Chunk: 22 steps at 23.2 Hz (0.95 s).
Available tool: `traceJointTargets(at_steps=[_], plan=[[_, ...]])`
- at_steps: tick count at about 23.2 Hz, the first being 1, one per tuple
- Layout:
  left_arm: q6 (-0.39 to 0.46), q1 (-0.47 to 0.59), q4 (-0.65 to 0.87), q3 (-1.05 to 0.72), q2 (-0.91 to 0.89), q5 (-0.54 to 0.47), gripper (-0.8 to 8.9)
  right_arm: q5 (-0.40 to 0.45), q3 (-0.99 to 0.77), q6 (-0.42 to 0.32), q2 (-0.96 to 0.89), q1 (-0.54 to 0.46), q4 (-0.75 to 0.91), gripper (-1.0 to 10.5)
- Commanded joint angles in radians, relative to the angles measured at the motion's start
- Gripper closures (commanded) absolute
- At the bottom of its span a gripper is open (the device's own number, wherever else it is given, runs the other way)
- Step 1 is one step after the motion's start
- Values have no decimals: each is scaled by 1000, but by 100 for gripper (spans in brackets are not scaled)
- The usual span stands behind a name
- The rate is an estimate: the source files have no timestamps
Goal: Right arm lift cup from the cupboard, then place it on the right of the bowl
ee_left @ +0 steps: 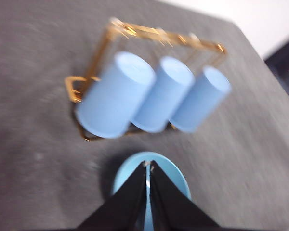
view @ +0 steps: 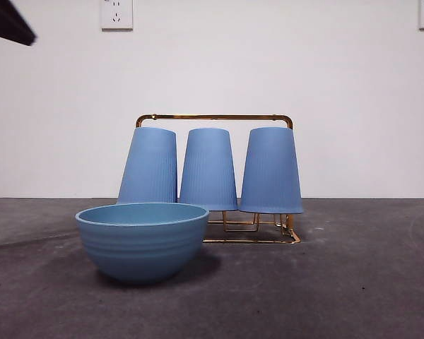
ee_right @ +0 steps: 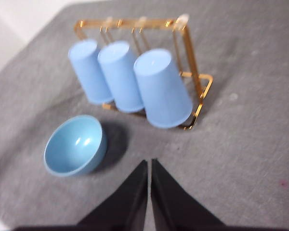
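setting: lab-like test bench | evidence: bare white wall (view: 212, 70), white wall sockets (view: 116, 13) along upper frame, dark grey felt-like tabletop (view: 353, 282)

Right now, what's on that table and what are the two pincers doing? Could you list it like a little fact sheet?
cups: three blue cups, upside down on the rack
rack: gold wire rack, behind the bowl
bowl: light-blue bowl, upright, nothing visible inside
table: dark grey table
left pincer: left pincer, closed, hanging in the air short of the bowl, holding nothing
right pincer: right pincer, closed, up in the air short of the rack, holding nothing
task progress: no cup lifted yet
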Motion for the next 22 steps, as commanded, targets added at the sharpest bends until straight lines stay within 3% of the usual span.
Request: traceJointTargets(at_steps=[1,9,12,16,19,22], plan=[[101,-31,-27,45,55,29,803,-21,55,-108,60,0,-38,934],[195,-79,-16,51,86,34,796,-109,81,-160,107,1,-65,933],[195,-79,-18,51,86,33,702,-109,81,-158,108,1,-64,913],[195,-79,-19,51,86,33,402,-108,81,-140,108,13,-61,565],[182,-79,-20,51,86,37,374,-108,81,-137,109,37,-55,452],[159,-79,-20,51,86,56,374,-107,81,-75,131,82,7,447]])
